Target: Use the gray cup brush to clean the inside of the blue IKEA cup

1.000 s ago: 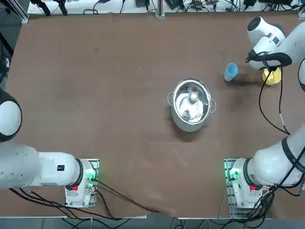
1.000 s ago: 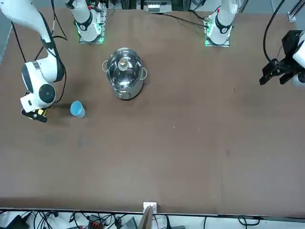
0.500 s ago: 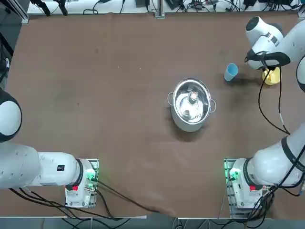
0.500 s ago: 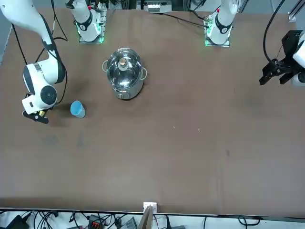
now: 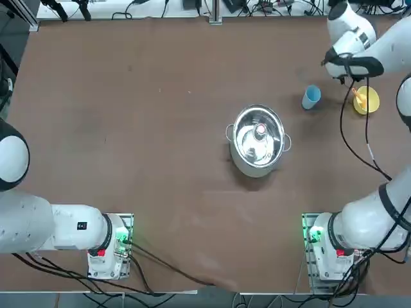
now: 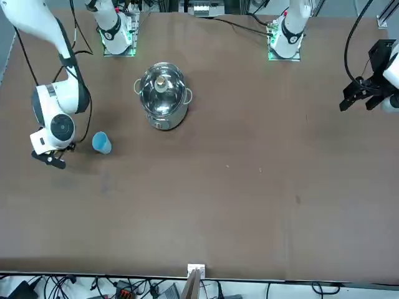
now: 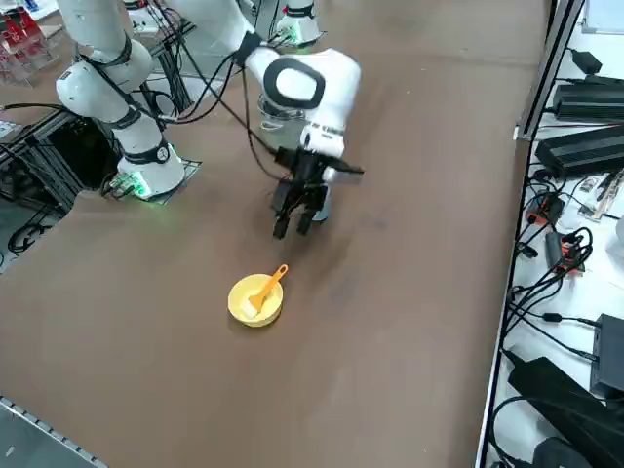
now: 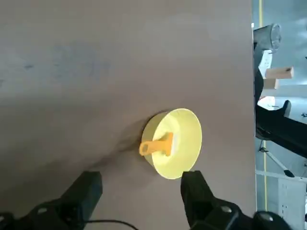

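- Swung off the yellow bowl [image 7: 241, 314], the right end effector [image 8: 141, 189] now hangs above the desk [image 5: 173, 167], wide apart and empty.
- Orange brush [image 7: 267, 290] leans in that bowl.
- Blue cup [image 5: 311, 97] sits between bowl and lidded pot [image 5: 257, 144].

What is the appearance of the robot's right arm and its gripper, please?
The right arm is white with rounded segments, dark bands and black round caps; black cables run along it. Its right gripper is black, with two blocky fingers carrying small round screw heads.
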{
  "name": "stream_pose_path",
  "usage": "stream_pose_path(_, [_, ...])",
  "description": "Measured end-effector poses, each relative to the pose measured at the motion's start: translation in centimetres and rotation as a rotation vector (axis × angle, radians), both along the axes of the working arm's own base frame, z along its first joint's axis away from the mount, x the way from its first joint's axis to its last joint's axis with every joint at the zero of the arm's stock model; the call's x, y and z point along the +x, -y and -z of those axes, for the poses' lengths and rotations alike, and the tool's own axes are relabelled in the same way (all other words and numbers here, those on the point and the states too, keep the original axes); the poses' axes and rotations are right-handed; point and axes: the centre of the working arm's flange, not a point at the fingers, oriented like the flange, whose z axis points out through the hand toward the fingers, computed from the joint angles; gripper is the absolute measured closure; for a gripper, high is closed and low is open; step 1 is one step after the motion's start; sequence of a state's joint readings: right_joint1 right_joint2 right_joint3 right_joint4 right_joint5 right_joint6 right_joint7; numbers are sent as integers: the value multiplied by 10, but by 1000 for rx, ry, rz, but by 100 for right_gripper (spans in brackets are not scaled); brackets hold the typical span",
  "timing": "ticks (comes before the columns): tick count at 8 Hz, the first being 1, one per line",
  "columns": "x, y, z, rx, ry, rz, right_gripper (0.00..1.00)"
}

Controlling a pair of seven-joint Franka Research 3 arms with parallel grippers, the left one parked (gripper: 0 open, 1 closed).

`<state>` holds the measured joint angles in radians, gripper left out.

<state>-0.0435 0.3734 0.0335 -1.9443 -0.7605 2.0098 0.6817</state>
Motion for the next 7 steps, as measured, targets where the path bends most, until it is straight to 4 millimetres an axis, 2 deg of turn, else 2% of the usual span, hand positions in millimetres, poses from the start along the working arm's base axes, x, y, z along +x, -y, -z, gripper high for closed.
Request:
stream_pose_path(1, [10, -5, -23, 35, -16, -3, 0])
stream_pose_path(2, [20, -7, -55, 81, -25, 0, 0])
stream_pose_path(4, [31, -14, -134, 213, -38, -3, 0])
stream_pose_path(5, [33, -17, -180, 279, -54, -21, 0])
stream_pose_path(6, [33, -18, -215, 326, -59, -38, 0])
stream_pose_path(7, [32, -21, -241, 372, -50, -44, 0])
